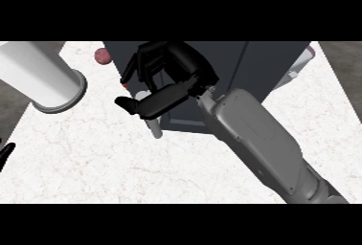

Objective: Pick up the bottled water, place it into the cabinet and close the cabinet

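— What is the surface made of?

— A white marble-look counter [106, 167] with faint veins. At 12 o'clock stands one dark grey, flat-panelled cabinet [268, 62], boxy, with a vertical seam down its front. I cannot tell what is inside it.

— And the round things?

— One tall, smooth white cylinder [35, 72] with a flared base at 10 o'clock, well apart from the cabinet. One small, dull maroon rounded object [102, 56] at 11 o'clock, just beside the cabinet's left edge and partly hidden.

— Where is the bottle?

— The bottled water [154, 128] shows only as a pale, slim, rounded shape below the thumb, pointing toward 6 o'clock, in front of the cabinet's lower left corner. Most of it is hidden.

— The hands?

— Two. The right hand [170, 67], glossy black on a smooth grey forearm [262, 139] coming in from 5 o'clock, is open over the bottle, its thumb lying across it. Only a black sliver of the left hand [4, 155] shows at 9 o'clock; I cannot tell its state.
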Robot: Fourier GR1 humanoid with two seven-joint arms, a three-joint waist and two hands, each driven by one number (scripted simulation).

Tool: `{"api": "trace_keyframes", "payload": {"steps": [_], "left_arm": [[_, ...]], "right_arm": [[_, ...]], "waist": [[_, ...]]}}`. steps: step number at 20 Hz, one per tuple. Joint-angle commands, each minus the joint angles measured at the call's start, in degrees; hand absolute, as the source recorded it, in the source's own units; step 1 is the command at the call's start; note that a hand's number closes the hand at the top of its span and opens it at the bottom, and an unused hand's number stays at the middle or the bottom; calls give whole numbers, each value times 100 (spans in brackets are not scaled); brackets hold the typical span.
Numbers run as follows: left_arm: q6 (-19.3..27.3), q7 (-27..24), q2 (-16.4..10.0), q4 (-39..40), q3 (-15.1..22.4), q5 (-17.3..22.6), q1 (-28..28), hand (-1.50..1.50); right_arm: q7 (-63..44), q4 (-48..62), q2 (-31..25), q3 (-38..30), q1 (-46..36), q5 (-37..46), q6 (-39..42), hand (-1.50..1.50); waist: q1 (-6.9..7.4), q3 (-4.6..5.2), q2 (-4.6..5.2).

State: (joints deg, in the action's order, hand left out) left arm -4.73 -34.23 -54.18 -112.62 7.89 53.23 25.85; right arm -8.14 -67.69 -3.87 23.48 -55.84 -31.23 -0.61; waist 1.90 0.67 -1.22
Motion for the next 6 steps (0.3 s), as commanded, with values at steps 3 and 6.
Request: {"api": "trace_keyframes", "payload": {"steps": [3, 6], "left_arm": [[28, 83, 148, 6, 139, -126, -101, -150], [68, 207, 104, -175, 98, -117, -167, -150]], "right_arm": [[225, 699, -551, -686, -354, 335, -385, -150], [199, 799, -368, -668, -406, 338, -465, -150]], "waist": [[-101, -62, 161], [-74, -66, 154]]}}
